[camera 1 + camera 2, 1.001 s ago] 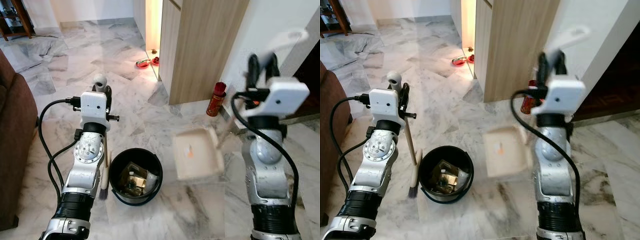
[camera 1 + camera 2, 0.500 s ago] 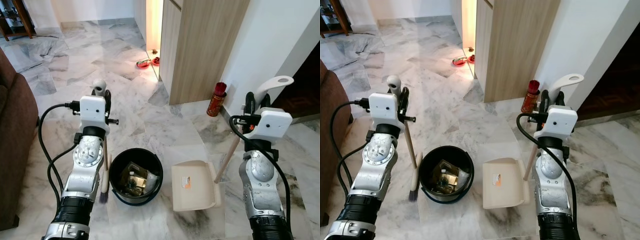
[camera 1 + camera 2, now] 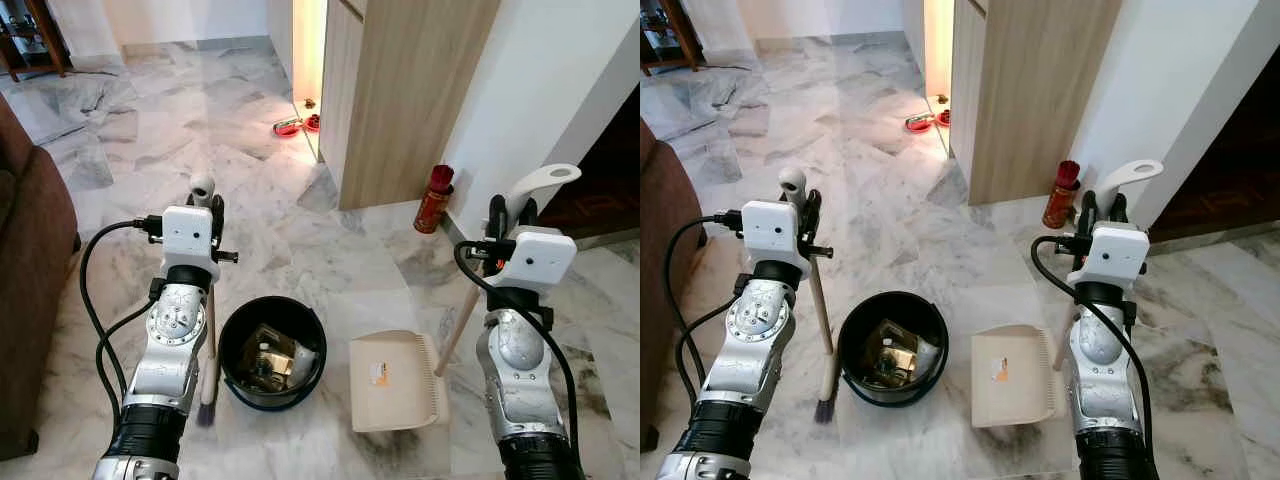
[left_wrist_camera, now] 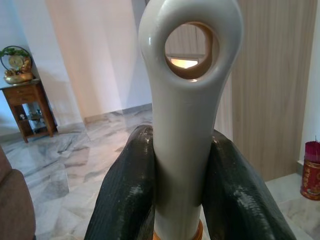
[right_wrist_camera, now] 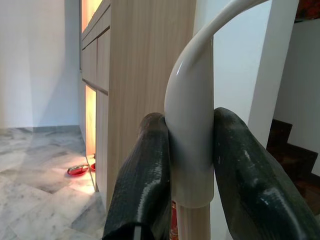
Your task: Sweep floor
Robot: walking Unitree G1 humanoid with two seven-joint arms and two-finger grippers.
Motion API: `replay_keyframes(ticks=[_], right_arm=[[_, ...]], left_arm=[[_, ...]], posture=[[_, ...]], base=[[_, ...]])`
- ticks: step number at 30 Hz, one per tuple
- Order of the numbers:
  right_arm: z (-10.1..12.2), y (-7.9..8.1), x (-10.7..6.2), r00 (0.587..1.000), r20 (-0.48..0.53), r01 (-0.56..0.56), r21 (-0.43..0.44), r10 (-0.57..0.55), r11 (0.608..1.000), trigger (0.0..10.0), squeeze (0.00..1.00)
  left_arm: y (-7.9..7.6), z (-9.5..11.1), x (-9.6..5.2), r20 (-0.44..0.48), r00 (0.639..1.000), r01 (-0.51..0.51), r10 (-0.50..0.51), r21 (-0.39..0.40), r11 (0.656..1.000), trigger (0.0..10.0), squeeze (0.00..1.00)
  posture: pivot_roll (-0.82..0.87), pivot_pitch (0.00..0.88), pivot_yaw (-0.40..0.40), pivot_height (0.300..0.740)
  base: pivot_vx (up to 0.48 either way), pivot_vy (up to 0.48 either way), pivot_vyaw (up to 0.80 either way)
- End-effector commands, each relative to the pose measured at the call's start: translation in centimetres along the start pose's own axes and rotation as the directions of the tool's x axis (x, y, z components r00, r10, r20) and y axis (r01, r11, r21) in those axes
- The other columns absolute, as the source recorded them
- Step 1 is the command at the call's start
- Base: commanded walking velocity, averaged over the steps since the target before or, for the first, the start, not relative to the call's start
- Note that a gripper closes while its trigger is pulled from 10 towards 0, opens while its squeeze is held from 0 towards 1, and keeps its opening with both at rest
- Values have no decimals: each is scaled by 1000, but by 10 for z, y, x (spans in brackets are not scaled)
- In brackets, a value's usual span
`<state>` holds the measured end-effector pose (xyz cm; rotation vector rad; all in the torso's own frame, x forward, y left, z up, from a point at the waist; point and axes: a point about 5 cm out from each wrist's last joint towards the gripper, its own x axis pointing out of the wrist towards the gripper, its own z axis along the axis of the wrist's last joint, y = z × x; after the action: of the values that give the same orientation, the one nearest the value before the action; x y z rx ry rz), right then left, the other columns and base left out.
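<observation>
My left gripper (image 3: pixel 208 207) is shut on the grey handle of a small broom (image 3: pixel 210 330), which stands upright with its bristles on the marble floor just left of a black bin (image 3: pixel 271 352). The bin holds some scraps. My right gripper (image 3: pixel 510 212) is shut on the white curved handle (image 5: pixel 192 140) of a cream dustpan (image 3: pixel 393 380), which rests flat on the floor right of the bin. In the left wrist view both black fingers (image 4: pixel 122 195) clamp the broom's handle (image 4: pixel 183 130) below its hanging hole.
A wooden cabinet (image 3: pixel 405 100) and a white wall stand ahead on the right, with a red canister (image 3: pixel 433 198) at their foot. Red dishes (image 3: pixel 296 125) lie by the lit gap. A brown sofa (image 3: pixel 25 280) borders the left. Open marble floor stretches ahead.
The dustpan was raised and tilted a second ago; now it lies flat on the floor right of the bin. The right arm has come down with it. The broom has barely moved.
</observation>
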<state>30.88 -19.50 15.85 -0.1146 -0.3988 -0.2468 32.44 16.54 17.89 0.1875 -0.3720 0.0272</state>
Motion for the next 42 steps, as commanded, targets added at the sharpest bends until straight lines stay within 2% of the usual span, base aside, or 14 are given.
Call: replay_keyframes(ticks=[1, 13, 26, 42], right_arm=[[8, -1, 5, 999, 54, 1, -6, -1, 1000, 10000, 0], [7, -2, 3, 998, 56, 10, 6, -10, 1000, 10000, 0], [6, 4, 1, 999, 54, -5, 19, 4, 1000, 10000, 0], [7, 2, 4, 999, 54, 2, 25, -3, 1000, 10000, 0]], left_arm=[[-4, 13, 4, 61, 998, 10, -8, -30, 999, 10000, 0], [-9, 17, 4, 78, 997, 31, -29, -28, 999, 10000, 0], [-10, 17, 4, 86, 995, 43, -41, -28, 999, 10000, 0], [-11, 15, 6, 73, 997, 37, -35, -33, 999, 10000, 0]], posture=[[120, 105, -51, 740], [118, 89, -48, 740], [112, 46, -42, 740], [105, 73, -47, 740]], base=[[0, 0, 0], [-293, 0, 0], [-321, 0, 0], [-241, 0, 0]])
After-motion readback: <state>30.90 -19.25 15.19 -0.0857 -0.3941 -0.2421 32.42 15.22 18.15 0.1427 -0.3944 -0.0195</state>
